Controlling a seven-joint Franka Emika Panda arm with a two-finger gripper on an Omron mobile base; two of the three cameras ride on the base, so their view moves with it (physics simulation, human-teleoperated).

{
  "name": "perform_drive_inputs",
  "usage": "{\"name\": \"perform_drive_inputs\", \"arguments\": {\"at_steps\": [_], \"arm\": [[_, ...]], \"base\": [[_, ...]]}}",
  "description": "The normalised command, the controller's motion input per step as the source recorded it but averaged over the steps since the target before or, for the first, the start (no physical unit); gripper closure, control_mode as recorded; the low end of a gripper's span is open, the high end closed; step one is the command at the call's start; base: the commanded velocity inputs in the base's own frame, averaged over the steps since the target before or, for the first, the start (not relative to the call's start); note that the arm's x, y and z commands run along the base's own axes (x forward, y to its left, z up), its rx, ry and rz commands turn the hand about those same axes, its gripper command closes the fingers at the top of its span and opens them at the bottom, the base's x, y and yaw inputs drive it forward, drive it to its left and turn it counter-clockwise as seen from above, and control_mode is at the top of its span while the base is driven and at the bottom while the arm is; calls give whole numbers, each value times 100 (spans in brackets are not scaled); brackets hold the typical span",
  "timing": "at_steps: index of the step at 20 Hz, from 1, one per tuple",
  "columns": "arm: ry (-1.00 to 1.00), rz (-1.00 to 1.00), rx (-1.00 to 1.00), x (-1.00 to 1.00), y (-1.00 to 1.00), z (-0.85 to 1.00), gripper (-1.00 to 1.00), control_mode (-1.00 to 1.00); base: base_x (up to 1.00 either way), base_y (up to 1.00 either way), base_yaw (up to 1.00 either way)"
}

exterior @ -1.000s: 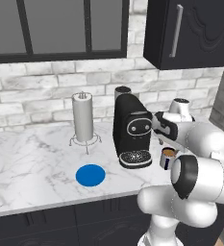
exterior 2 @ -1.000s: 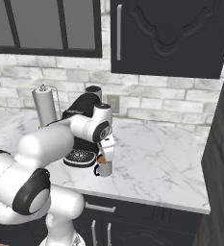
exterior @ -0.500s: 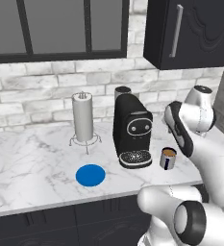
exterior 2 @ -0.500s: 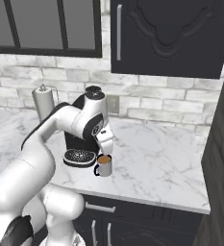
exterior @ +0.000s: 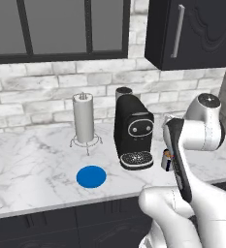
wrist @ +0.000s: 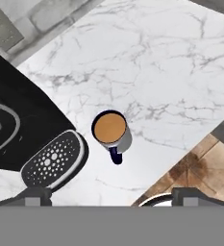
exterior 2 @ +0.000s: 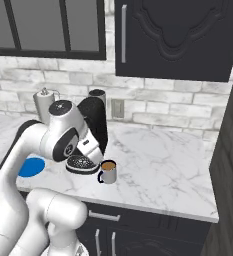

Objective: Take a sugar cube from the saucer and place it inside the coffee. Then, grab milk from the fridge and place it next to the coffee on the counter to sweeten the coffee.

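The coffee (wrist: 110, 129), a small grey mug with brown liquid and a dark handle, stands on the white marble counter (wrist: 171, 57) straight below my gripper (wrist: 112, 198). The gripper hangs well above the mug, open, with nothing between its dark fingertips (wrist: 34, 196). The mug (exterior 2: 108, 171) stands just right of the coffee machine's drip tray, and my arm half hides it (exterior: 167, 160) in the left base view. The blue saucer (exterior: 91, 177) lies bare near the counter's front edge, left of the machine. The sugar cube, the milk and the fridge are out of view.
A black coffee machine (exterior: 133, 131) stands mid-counter, with a paper towel holder (exterior: 84, 123) to its left. Dark wall cabinets (exterior 2: 173, 37) hang above. The counter's front edge and wooden floor (wrist: 205, 158) lie close to the mug. Bare marble (exterior 2: 163, 160) stretches to the right.
My hand has lifted up and moved over the mug. The jaws stayed open. The mug has not moved.
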Motion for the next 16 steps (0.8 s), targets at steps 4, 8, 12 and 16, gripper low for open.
{"name": "perform_drive_inputs", "arguments": {"at_steps": [4,8,12,16], "arm": [[-4,3,-10,-12,24,5,-100,-100],[0,0,0,0,0,0,-100,-100],[0,4,0,-14,0,0,-100,-100],[0,0,0,0,0,0,-100,100]], "base": [[0,0,0],[0,0,0],[0,0,0],[-64,17,60]]}}
